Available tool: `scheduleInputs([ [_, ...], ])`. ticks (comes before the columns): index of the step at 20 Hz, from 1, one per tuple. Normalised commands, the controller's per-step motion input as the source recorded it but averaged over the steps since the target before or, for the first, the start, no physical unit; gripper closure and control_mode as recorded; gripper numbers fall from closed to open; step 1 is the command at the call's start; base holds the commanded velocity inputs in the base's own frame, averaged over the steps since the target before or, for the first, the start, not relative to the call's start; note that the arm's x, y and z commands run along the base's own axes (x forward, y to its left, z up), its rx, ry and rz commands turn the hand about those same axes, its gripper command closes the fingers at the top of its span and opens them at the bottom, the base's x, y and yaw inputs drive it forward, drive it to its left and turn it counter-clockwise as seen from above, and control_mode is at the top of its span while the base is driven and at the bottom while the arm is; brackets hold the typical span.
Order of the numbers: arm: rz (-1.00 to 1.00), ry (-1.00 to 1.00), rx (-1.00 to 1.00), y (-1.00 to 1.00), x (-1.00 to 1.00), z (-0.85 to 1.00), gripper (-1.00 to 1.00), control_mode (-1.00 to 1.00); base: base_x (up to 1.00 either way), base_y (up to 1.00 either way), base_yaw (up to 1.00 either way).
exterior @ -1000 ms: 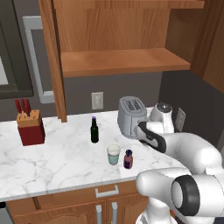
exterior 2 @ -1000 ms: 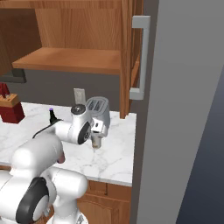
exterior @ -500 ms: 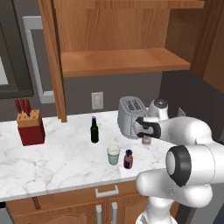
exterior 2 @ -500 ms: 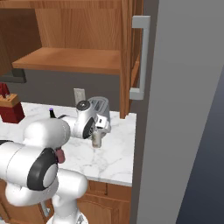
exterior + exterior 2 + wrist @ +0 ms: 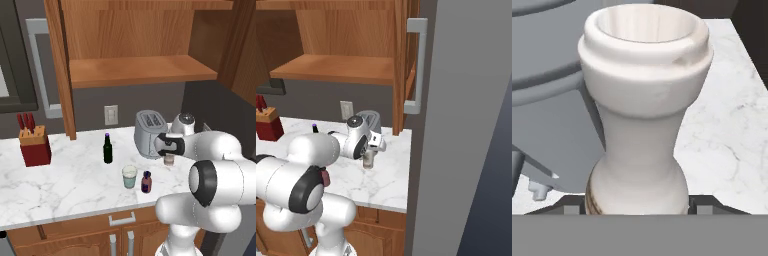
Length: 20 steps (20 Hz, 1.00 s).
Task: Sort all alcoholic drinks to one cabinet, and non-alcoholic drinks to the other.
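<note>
Gripper point(image 5: 169, 152) entry: since a second ago your arm has stayed beside the toaster point(image 5: 149, 132); fingers bracket the pale whitish bottle point(image 5: 642, 115) on the counter point(image 5: 65, 180), closure unclear. Green bottle point(image 5: 107, 148), teal cup point(image 5: 129, 176), purple bottle point(image 5: 146, 182) remain unsorted.

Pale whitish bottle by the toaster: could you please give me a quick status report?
Gripper down around pale whitish bottle, closure unclear. Bottle upright on white marble counter. Grey toaster close beside it.
</note>
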Motion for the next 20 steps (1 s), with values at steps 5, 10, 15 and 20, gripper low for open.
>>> scheduleInputs([
  [5,0.00,-0.08,0.00,0.01,-0.12,0.11,1.00,-1.00,0.00,0.00,0.00],
  [10,0.01,-0.09,0.00,0.00,-0.42,0.88,1.00,-1.00,0.00,0.00,0.00],
  [15,0.00,-0.04,0.00,0.02,-0.49,1.00,1.00,-1.00,0.00,0.00,0.00],
  [20,0.00,0.00,0.00,0.02,-0.35,1.00,1.00,-1.00,0.00,0.00,0.00],
])
